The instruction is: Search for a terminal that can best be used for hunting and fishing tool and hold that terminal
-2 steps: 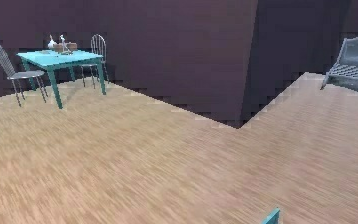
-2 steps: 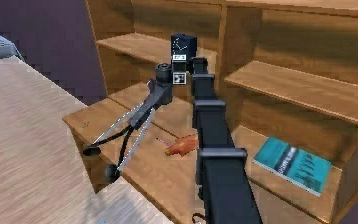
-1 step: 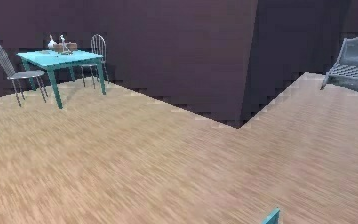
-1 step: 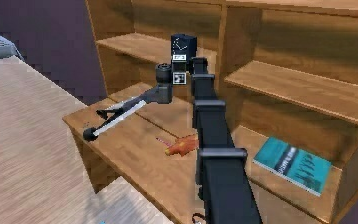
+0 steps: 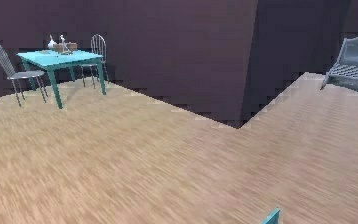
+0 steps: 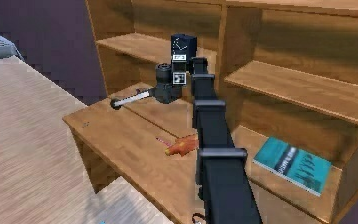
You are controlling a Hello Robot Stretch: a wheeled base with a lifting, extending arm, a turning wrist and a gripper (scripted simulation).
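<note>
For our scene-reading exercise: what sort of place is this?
Probably a home's dining or living area: a teal table with metal chairs, a wood floor, and wooden shelving holding a teal book.

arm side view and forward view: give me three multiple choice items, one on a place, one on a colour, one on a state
1. The small orange thing lies: A in a sink; B on the wooden desk; C on a bed.
2. The table in the forward view is: A red; B white; C teal.
3. The teal book is: A lying flat; B standing upright; C leaning on a wall.
Answers: B, it rests on the desk's top; C, its top and legs are teal; A, its cover faces up on the low shelf.
</note>
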